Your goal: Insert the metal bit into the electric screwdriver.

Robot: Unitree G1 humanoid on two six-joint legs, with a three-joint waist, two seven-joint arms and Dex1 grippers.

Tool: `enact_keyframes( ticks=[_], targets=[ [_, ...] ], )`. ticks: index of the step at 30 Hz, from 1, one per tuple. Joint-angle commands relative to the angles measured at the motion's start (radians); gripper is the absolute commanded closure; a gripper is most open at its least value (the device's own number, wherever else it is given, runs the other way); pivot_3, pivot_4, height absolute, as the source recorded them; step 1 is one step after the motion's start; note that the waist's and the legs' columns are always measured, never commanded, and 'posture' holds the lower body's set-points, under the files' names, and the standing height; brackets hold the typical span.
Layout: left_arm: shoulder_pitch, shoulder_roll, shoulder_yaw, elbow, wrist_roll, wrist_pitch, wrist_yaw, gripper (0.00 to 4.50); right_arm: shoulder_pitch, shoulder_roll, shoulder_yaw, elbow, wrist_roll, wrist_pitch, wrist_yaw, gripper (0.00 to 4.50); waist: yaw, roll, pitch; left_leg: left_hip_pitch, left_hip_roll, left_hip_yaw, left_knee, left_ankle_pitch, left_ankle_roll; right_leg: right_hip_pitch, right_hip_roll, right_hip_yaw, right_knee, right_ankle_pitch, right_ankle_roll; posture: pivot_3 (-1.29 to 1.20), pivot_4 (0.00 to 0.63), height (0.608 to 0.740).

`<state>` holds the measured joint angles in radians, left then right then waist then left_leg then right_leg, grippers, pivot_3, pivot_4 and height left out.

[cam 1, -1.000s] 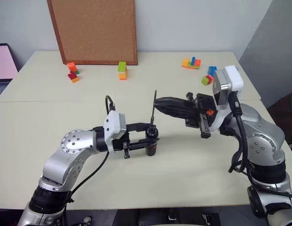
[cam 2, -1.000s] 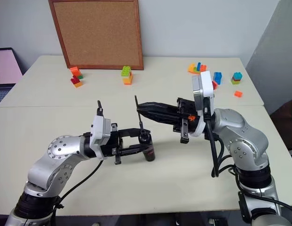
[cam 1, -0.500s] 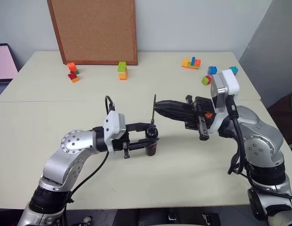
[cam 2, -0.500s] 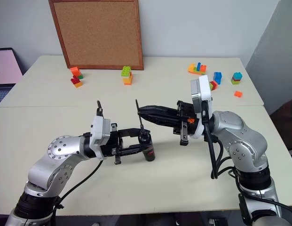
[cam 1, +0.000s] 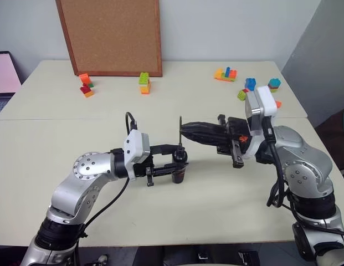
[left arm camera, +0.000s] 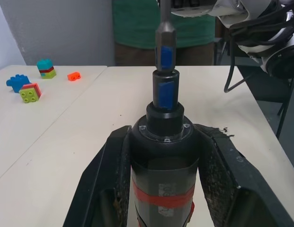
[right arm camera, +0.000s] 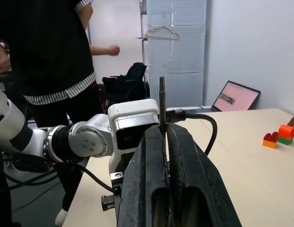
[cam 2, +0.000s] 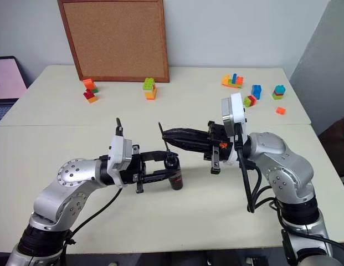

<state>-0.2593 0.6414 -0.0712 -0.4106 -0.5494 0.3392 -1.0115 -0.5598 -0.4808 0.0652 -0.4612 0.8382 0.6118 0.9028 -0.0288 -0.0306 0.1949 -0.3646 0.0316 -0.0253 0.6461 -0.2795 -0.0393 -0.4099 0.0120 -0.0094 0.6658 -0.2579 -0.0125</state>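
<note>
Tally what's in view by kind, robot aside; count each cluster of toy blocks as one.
electric screwdriver: 1
metal bit: 1
cork board: 1
laptop: 1
toy block clusters: 7
Total: 11

Bright even light, soft shadows, sharp

Black screwdriver (left arm camera: 163,161) — red band

The right gripper (cam 1: 181,131) has been lowered slightly and its wrist swung in toward the left arm. The metal bit (cam 1: 180,133) has been brought down, its lower end now at the electric screwdriver (cam 1: 179,166) tip.
</note>
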Motion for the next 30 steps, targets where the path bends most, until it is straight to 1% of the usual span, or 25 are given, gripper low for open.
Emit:
enact_keyframes(
  ticks=[1, 5, 10, 12, 13, 17, 18, 20, 22, 26, 30],
  targets=[
    [0.013, 0.020, -0.001, 0.015, 0.037, 0.016, 0.016, 2.86, 0.009, -0.032, 0.026, -0.027, -0.039, 0.006, 0.008, 4.50, 0.000, 0.000, 0.000, 0.000, 0.000, 0.000, 0.000, 0.000, 0.000, 0.000, 0.000, 0.000, 0.000, 0.000, 0.000, 0.00, 0.150, 0.740],
    [0.011, 0.018, -0.001, 0.019, 0.040, 0.014, 0.017, 2.86, 0.003, -0.042, 0.025, -0.027, -0.031, 0.028, -0.010, 4.50, 0.000, 0.000, 0.000, 0.001, 0.000, 0.000, 0.000, 0.000, 0.000, 0.000, 0.000, 0.000, 0.000, 0.000, 0.000, 0.00, 0.150, 0.740],
    [0.005, 0.015, -0.005, 0.024, 0.044, 0.011, 0.017, 2.86, -0.001, -0.070, 0.018, -0.024, -0.026, 0.029, 0.023, 4.50, 0.000, 0.000, -0.001, 0.002, 0.000, 0.000, 0.000, 0.000, 0.000, 0.002, 0.000, 0.000, 0.000, 0.000, 0.000, 0.00, 0.150, 0.740],
    [0.003, 0.014, -0.007, 0.027, 0.045, 0.010, 0.016, 2.86, -0.005, -0.075, 0.016, -0.021, -0.032, 0.028, 0.016, 4.03, 0.000, 0.000, -0.001, 0.002, 0.000, 0.000, 0.000, 0.000, 0.000, 0.002, 0.000, 0.000, 0.000, 0.000, 0.000, 0.00, 0.150, 0.740],
    [0.003, 0.013, -0.009, 0.028, 0.047, 0.008, 0.016, 2.86, -0.008, -0.076, 0.016, -0.020, -0.032, 0.028, 0.015, 3.91, 0.000, 0.000, -0.001, 0.002, 0.000, 0.000, 0.000, 0.000, 0.000, 0.002, 0.000, 0.000, 0.000, 0.000, 0.000, 0.00, 0.150, 0.740],
    [0.003, 0.009, -0.014, 0.031, 0.052, 0.003, 0.018, 2.86, -0.040, -0.082, -0.007, -0.012, -0.027, 0.040, 0.005, 3.01, 0.000, 0.000, -0.001, 0.001, 0.000, 0.000, 0.000, 0.000, 0.000, 0.001, 0.000, 0.000, 0.000, 0.000, 0.000, 0.00, 0.150, 0.740],
    [0.002, 0.006, -0.015, 0.032, 0.055, 0.001, 0.022, 2.86, -0.045, -0.086, -0.014, -0.007, -0.029, 0.040, 0.004, 2.86, 0.000, 0.000, -0.001, 0.001, 0.000, 0.000, 0.000, 0.000, 0.000, 0.001, 0.000, 0.000, 0.000, 0.000, 0.000, 0.00, 0.150, 0.740],
    [-0.001, 0.000, -0.017, 0.037, 0.061, -0.003, 0.032, 2.86, -0.049, -0.098, -0.033, 0.006, -0.034, 0.039, 0.000, 2.36, 0.001, 0.000, -0.001, 0.001, 0.000, 0.000, 0.000, 0.000, 0.000, 0.001, 0.000, 0.000, 0.000, 0.000, 0.000, 0.00, 0.150, 0.740],
    [-0.012, -0.007, -0.022, 0.043, 0.070, -0.007, 0.044, 2.86, -0.047, -0.113, -0.056, 0.018, -0.040, 0.036, -0.009, 2.02, 0.002, 0.000, -0.001, 0.001, 0.000, 0.000, 0.000, 0.000, 0.000, 0.001, 0.000, 0.000, 0.000, 0.000, 0.000, 0.00, 0.150, 0.740],
    [-0.076, -0.023, -0.063, 0.071, 0.138, -0.025, 0.084, 2.86, -0.016, -0.175, -0.129, 0.019, -0.059, 0.031, -0.029, 1.00, 0.004, 0.000, -0.001, 0.001, -0.001, 0.000, 0.001, 0.000, 0.000, 0.002, 0.000, 0.000, 0.000, 0.000, 0.000, 0.00, 0.150, 0.740],
    [-0.149, -0.028, -0.123, 0.117, 0.218, -0.039, 0.097, 2.86, 0.068, -0.267, -0.235, -0.043, -0.062, 0.028, -0.027, 0.01, 0.011, 0.000, -0.001, 0.000, -0.001, 0.000, 0.001, 0.000, 0.000, 0.002, 0.000, -0.001, 0.000, 0.000, 0.001, 0.00, 0.150, 0.740]
  ],
)
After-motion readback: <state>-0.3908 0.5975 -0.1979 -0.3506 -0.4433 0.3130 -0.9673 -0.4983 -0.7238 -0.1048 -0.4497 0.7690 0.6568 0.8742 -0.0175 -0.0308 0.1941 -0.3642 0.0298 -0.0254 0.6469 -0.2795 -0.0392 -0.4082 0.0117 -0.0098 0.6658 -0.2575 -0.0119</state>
